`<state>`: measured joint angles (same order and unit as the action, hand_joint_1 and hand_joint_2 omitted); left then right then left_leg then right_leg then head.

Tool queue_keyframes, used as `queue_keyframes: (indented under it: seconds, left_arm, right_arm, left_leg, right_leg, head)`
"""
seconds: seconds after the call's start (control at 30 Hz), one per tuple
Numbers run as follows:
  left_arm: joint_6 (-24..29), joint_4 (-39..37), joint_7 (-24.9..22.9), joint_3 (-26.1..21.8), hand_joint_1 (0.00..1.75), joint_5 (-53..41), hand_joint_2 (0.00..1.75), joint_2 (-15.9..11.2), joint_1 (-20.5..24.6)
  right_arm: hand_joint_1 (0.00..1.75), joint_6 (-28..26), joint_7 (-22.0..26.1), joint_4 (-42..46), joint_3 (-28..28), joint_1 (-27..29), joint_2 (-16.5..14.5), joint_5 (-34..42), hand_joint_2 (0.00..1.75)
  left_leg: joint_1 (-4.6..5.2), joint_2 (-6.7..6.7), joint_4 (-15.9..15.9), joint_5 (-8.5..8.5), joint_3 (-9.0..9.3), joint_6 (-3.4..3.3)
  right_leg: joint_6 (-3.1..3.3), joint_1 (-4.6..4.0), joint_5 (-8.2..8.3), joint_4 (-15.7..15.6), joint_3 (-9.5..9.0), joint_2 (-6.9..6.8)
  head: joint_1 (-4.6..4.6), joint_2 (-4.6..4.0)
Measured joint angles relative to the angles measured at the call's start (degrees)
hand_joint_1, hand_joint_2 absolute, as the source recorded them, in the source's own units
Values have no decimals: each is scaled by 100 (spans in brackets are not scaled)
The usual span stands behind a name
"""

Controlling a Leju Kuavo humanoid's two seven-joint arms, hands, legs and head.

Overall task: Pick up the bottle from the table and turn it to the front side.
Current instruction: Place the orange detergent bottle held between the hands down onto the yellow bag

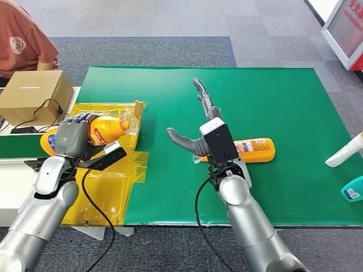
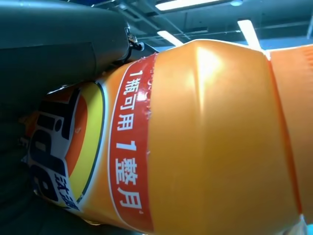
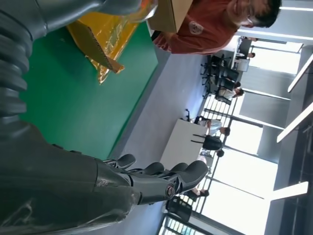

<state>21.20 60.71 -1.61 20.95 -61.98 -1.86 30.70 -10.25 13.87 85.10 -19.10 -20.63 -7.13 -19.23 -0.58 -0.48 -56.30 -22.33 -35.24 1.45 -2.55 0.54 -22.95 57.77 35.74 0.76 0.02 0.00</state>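
Note:
My left hand [image 1: 74, 137] grips an orange detergent bottle [image 1: 105, 129] lying sideways above the yellow-taped area at the table's left. The left wrist view shows that bottle [image 2: 207, 137] up close, with its red band of white characters and the blue and yellow logo facing the camera. A second orange bottle [image 1: 252, 149] lies flat on the green mat [image 1: 274, 102], partly hidden behind my right wrist. My right hand [image 1: 200, 122] hovers open just left of it, fingers [image 3: 162, 178] stretched straight and thumb spread, touching nothing.
A yellow-taped cardboard tray [image 1: 128, 116] sits under the held bottle. A cardboard box [image 1: 32, 93] stands at the far left, with a person in a red shirt [image 1: 21, 39] behind it. A white bottle [image 1: 344, 152] and a teal item [image 1: 353, 190] lie at the right edge.

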Motion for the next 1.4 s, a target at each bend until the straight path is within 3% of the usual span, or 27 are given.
queue_keyframes:
  seconds: [0.13,0.5,0.63,0.7,1.4]
  left_arm:
    - [-58,-498,-1,150,175,-562,175,164,75]
    - [58,-1780,261,452,170,-855,175,612,151]
    - [76,-1993,279,537,8,-886,175,735,150]
    - [77,-2063,275,565,0,-886,175,774,150]
    - [165,-2287,240,577,0,-735,175,808,112]
  right_arm:
    - [0,68,63,347,-74,47,0,-97,175]
    - [0,88,100,823,-257,196,20,-168,175]
    - [0,80,107,832,-281,217,20,-166,175]
    - [0,73,108,833,-285,228,20,-165,175]
    - [0,38,108,879,-283,304,32,-157,175]
  left_leg:
    - [0,0,0,0,0,0]
    - [0,0,0,0,-3,0]
    - [0,0,0,0,-4,0]
    - [0,-1,0,0,-4,0]
    - [0,-1,0,0,-4,0]
  right_leg:
    - [0,0,0,0,0,0]
    - [0,0,0,0,0,0]
    - [0,0,0,0,1,0]
    - [0,0,0,0,1,0]
    - [-1,0,1,0,0,0]
  head:
    - [2,0]
    - [3,0]
    - [2,0]
    - [2,0]
    - [2,0]
